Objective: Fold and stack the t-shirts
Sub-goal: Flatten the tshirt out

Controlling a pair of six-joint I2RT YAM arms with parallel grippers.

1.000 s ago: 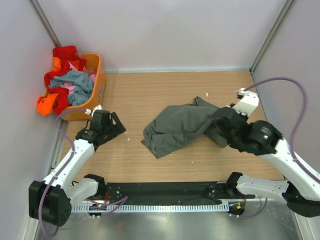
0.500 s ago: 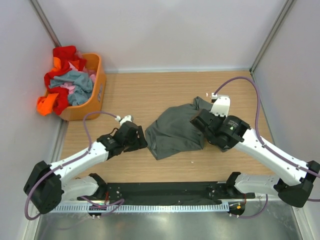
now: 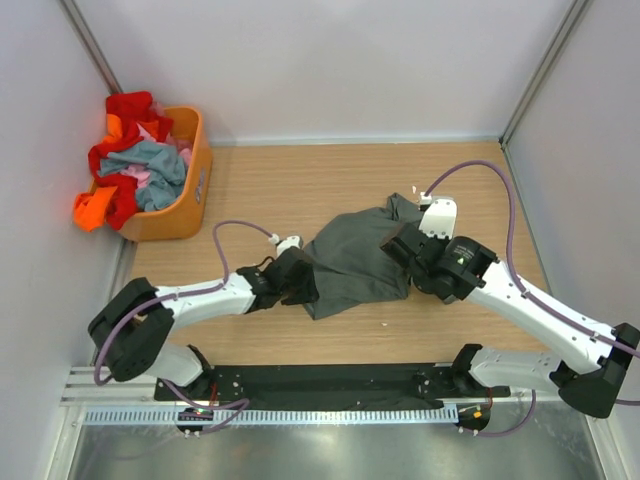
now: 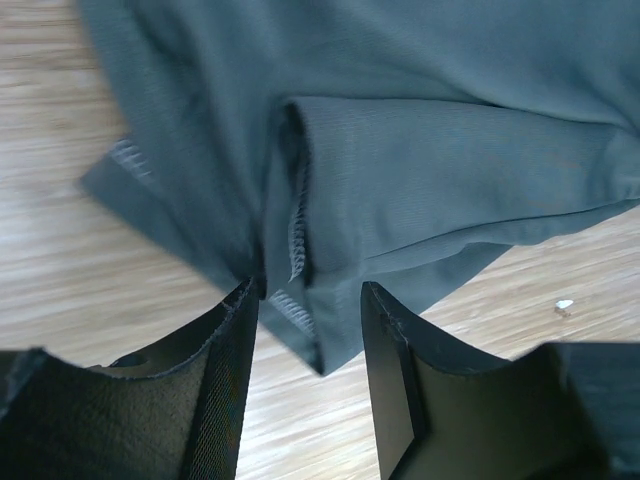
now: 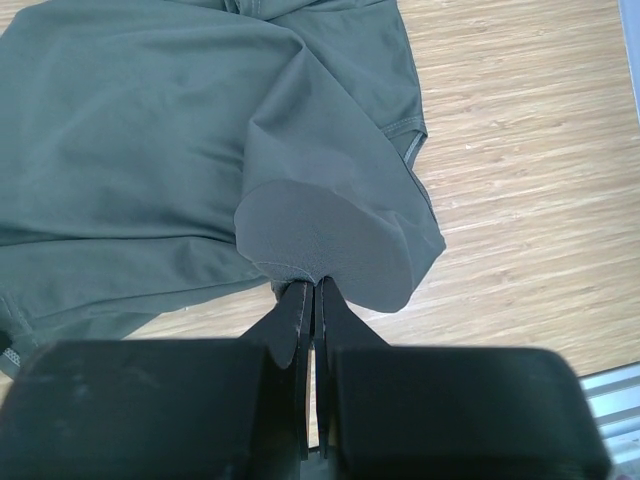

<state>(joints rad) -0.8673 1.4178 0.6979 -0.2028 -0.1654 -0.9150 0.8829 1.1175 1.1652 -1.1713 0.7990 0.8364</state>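
Now | left hand (image 4: 307,296) straddles grey t-shirt (image 3: 350,262) hem | right hand (image 5: 313,288) pinches fold

No legible txt or labels

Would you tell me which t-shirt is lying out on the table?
The dark grey t-shirt; the brightly coloured t-shirts are all heaped in the orange basket.

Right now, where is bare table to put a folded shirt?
Bare table lies between the orange basket and the grey t-shirt, and along the back wall. The middle is crowded: left claw and right claw are at the shirt.
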